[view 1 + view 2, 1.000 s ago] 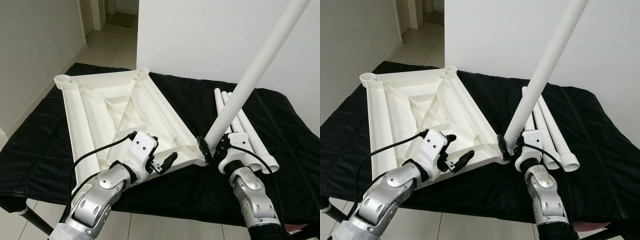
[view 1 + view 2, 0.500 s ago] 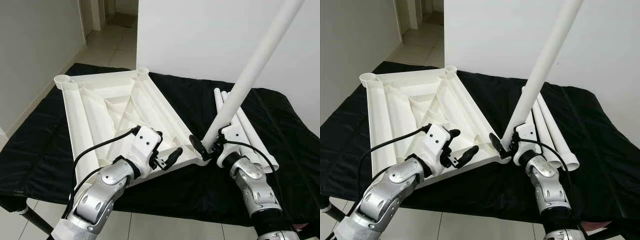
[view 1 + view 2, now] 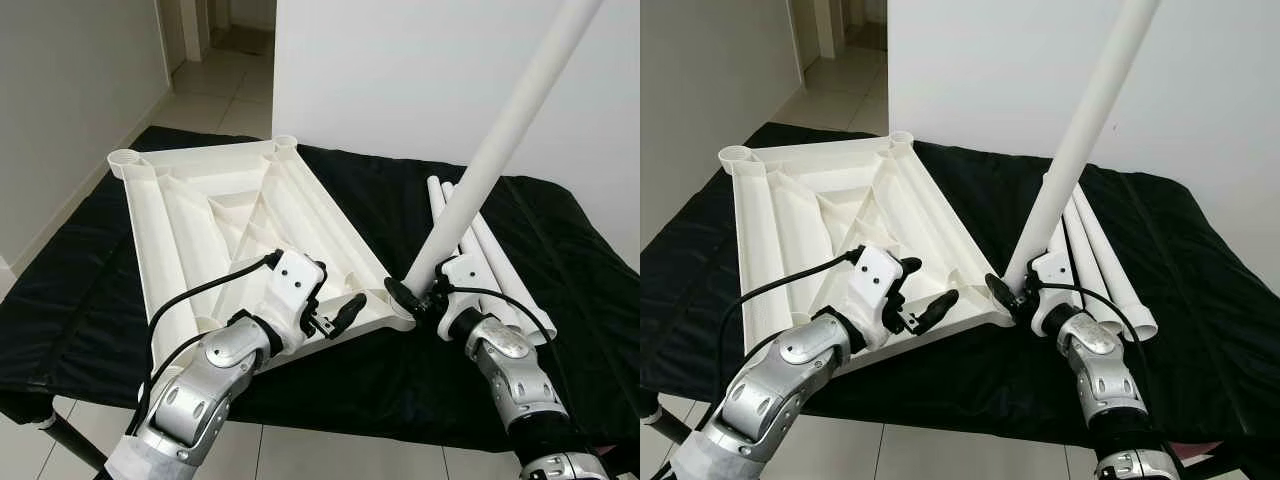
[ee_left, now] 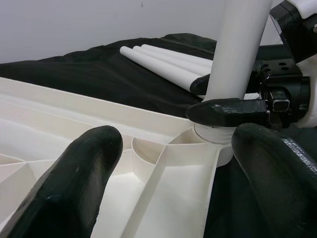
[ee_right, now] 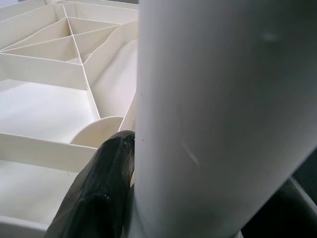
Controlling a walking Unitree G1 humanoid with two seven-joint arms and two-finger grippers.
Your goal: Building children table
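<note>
A white plastic tabletop (image 3: pixel 220 220) lies upside down on the black-covered table (image 3: pixel 90 290), ribs facing up. My right gripper (image 3: pixel 415 298) is shut on a long white leg tube (image 3: pixel 490 160) near its lower end. The tube stands tilted up to the right, its base at the tabletop's near right corner socket (image 4: pixel 213 144). My left gripper (image 3: pixel 332 302) is open over the tabletop's near edge, just left of that socket, holding nothing. In the right wrist view the tube (image 5: pixel 223 114) is pressed against one black finger (image 5: pixel 99 193).
Spare white leg tubes (image 3: pixel 500 260) lie side by side on the black cloth to the right of the tabletop. Round sockets (image 3: pixel 125 158) show at the far corners. A white wall stands behind, with tiled floor and a doorway at the far left.
My left gripper has barely moved over the tabletop's near edge. My right wrist has shifted a little, and the tube's base has settled closer to the socket.
</note>
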